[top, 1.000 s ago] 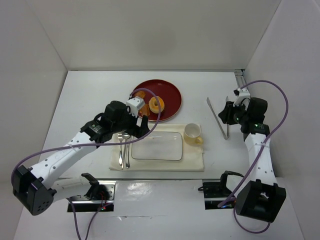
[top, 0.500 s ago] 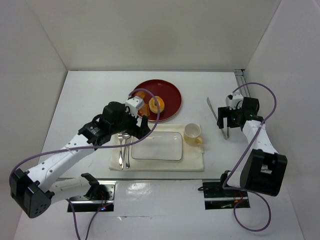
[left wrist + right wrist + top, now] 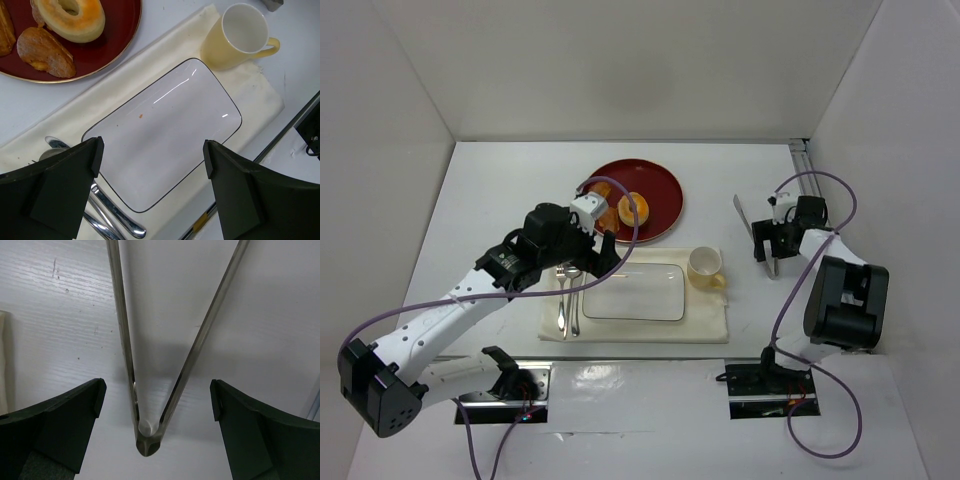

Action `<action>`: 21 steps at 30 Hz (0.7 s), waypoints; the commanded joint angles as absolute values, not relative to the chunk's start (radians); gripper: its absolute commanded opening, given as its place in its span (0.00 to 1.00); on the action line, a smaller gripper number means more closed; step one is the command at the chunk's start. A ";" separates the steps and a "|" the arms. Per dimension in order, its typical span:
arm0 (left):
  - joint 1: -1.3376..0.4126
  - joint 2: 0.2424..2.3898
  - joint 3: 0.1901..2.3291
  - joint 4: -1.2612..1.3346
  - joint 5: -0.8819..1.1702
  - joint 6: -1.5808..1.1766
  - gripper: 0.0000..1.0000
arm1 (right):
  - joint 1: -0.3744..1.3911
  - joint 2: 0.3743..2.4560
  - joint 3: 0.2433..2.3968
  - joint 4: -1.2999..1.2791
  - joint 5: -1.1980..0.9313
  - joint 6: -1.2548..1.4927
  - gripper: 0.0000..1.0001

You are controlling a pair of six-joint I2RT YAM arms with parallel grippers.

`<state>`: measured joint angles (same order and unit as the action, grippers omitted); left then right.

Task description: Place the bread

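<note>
My left gripper [image 3: 150,155] hovers wide apart over the white dish [image 3: 165,135], right gripper [image 3: 156,390] gaping over tongs [image 3: 123,340], bread [image 3: 70,17] on red plate [image 3: 117,35] upper-left.

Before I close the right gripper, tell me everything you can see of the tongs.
The tongs look like bare polished metal: two thin, straight arms joined at a small rounded hinge, spread in a V. They lie flat on the white table, to the right of the cloth, with the hinge end nearest the robot and the tips pointing away. The right gripper is open with a finger on either side of the hinge end, and no contact shows.
</note>
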<state>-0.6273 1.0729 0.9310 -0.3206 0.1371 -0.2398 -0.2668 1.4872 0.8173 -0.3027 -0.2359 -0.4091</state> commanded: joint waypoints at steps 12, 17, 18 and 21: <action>-0.632 1.068 0.923 -0.273 0.163 -0.250 1.00 | -0.244 1.696 0.934 -0.209 -0.256 -0.442 0.99; -0.632 1.068 0.923 -0.273 0.163 -0.250 1.00 | -0.235 1.747 0.980 -0.199 -0.256 -0.442 0.99; -0.632 1.068 0.923 -0.273 0.163 -0.250 1.00 | -0.235 1.762 0.980 -0.199 -0.256 -0.442 0.98; -0.632 1.068 0.923 -0.273 0.163 -0.250 1.00 | -0.235 1.784 0.989 -0.199 -0.256 -0.442 0.92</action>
